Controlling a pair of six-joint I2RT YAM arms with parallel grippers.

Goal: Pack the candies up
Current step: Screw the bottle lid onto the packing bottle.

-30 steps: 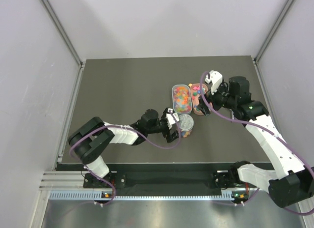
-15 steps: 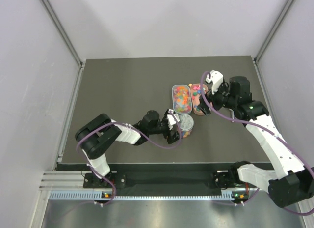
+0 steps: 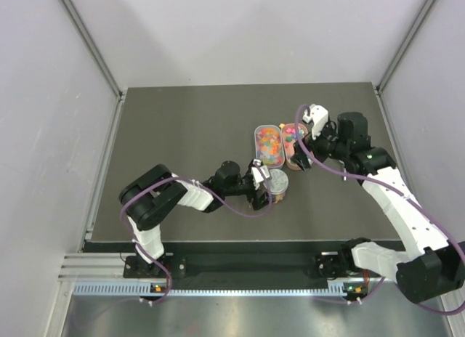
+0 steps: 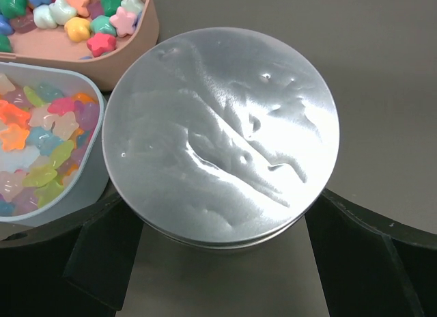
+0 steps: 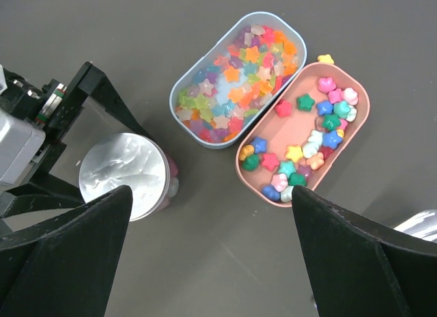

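**Star-shaped candies in two trays; both end effectors spread wide**

The candies (image 5: 235, 85) are seen as tiny stars in pink, yellow, green, orange and blue. Translucent ones are heaped in a pale blue tray (image 4: 80, 194), and opaque, chunkier ones are scattered in a pink tray (image 4: 133, 54) lying alongside it. One yellow candy (image 5: 326, 59) lies on the desk (image 3: 182, 134) just beside the pink tray's rim, at the upper right of the right wrist view. A few more are glimpsed through the side of a lidded clear cup (image 4: 222, 136).

The left end effector (image 4: 218, 245) is spread fully, one finger on each side of the cup; contact cannot be told. The trays sit at the upper left of its view, just beside the cup. The right end effector (image 5: 210, 194) is likewise fully spread and empty, held above both trays.
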